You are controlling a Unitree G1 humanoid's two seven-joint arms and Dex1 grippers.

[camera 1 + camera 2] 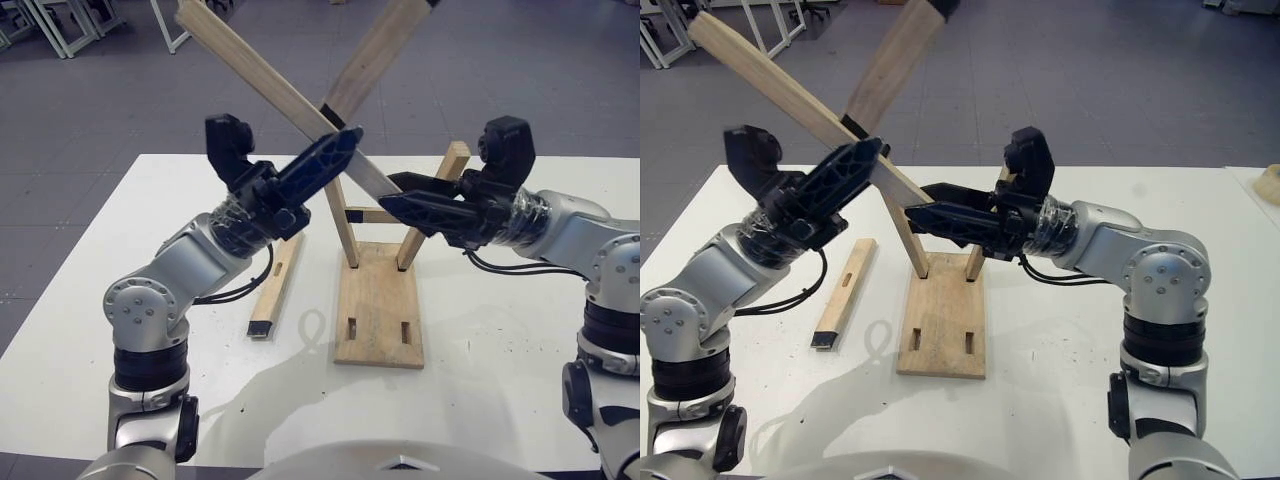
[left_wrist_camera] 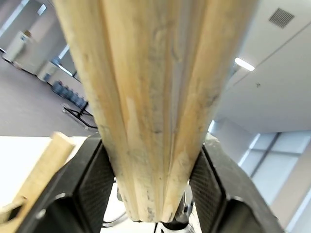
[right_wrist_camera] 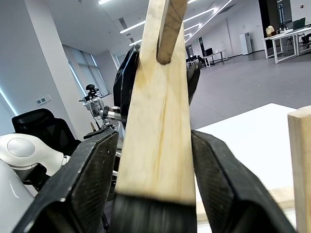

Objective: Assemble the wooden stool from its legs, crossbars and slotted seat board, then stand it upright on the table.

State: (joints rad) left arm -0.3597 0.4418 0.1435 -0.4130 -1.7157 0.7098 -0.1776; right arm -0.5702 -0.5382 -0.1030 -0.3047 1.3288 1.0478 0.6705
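Bright, even light from ceiling lamps (image 2: 244, 64), soft grey shadows across the white table (image 1: 490, 335).

Steeper leg (image 1: 380, 45) top cut by edge; leg crossing hidden behind left pincer (image 1: 345, 140).

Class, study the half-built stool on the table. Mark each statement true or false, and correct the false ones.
1. The seat board lies flat on the table. True.
2. Both sets of fingers are empty. False: the left fingers clamp one raised leg, and the right fingers clamp a crossing leg.
3. Two standing legs, joined by a crossbar, sit at the board's far end. True.
4. All four slots are filled. False: the two near slots are empty.
5. A loose wooden piece lies on the table to the robot's left of the board. True.
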